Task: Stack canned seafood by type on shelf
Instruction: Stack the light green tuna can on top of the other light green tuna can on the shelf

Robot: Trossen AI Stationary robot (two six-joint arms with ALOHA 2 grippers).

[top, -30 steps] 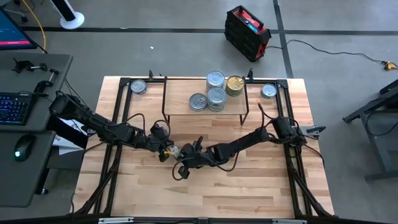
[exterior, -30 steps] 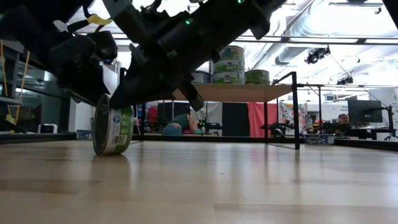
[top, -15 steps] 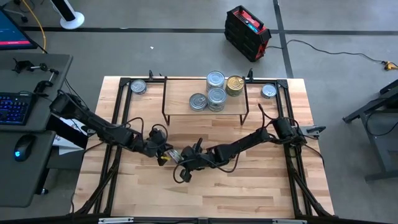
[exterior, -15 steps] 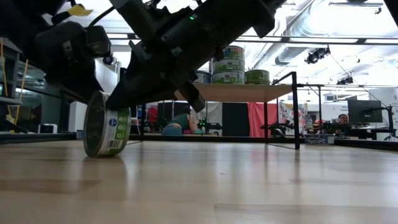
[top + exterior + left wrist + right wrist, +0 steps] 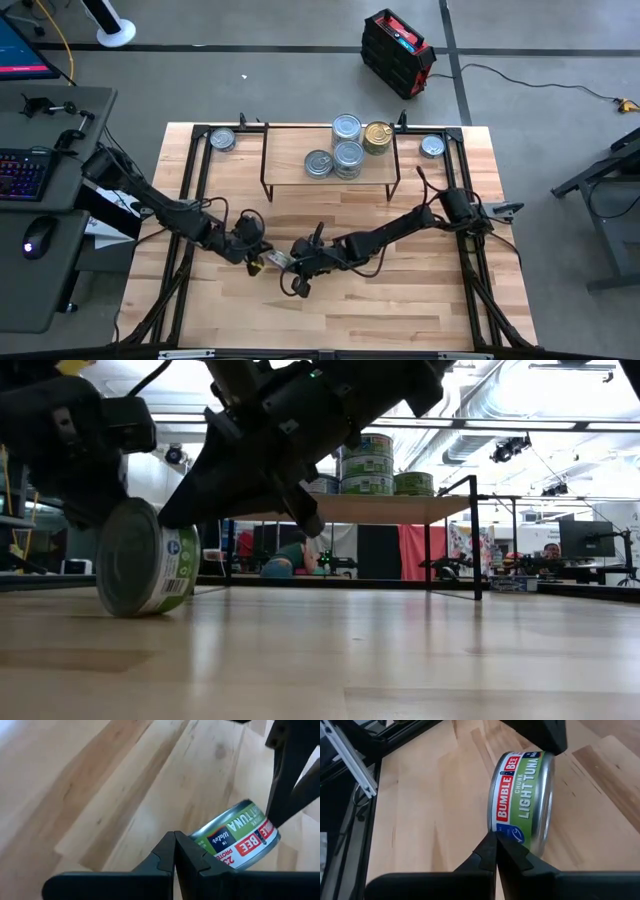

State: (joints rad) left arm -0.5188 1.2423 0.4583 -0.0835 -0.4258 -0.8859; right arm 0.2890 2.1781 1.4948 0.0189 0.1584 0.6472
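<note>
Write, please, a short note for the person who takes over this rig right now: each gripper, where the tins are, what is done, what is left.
Left gripper: shut, tips against the tuna tin.
Right gripper: shut, tips against the same tin from the other side. Neither holds it.
That tin stands on its edge on the tabletop, in front of the shelf, between the two grippers.
Done: more than four tins are on the shelf, silver-lidded tins, some of them stacked, and one gold tin.
Left: the tipped tin, plus one tin at the table's back left corner and one at the back right.
</note>
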